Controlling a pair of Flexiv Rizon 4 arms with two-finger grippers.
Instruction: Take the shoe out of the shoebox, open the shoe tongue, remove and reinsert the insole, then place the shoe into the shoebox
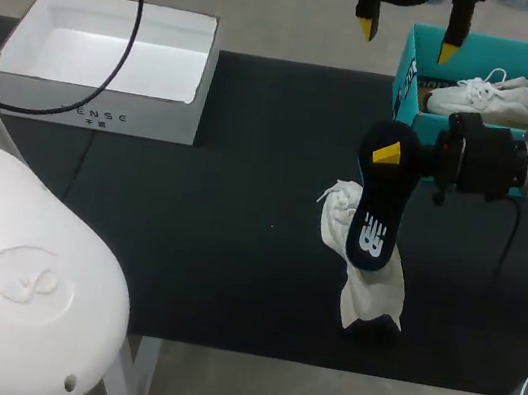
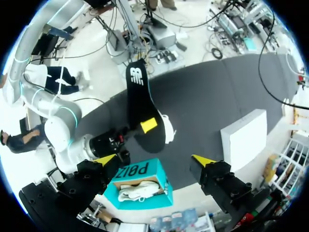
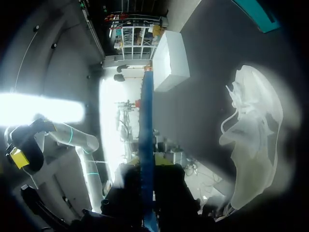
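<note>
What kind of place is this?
Likely a robotics lab workbench: the right gripper holds a dark insole over a black table, with a white shoe, a white shoebox and a teal shoebox.

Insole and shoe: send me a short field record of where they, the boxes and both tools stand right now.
dark insole with white logo: clamped in right tool, held over the mat
white lace-up shoe: on black table mat, next to the insole's low end
teal cardboard shoebox: far right corner, second white shoe inside
white open box: far left corner
left tool: open, hanging above teal shoebox
</note>
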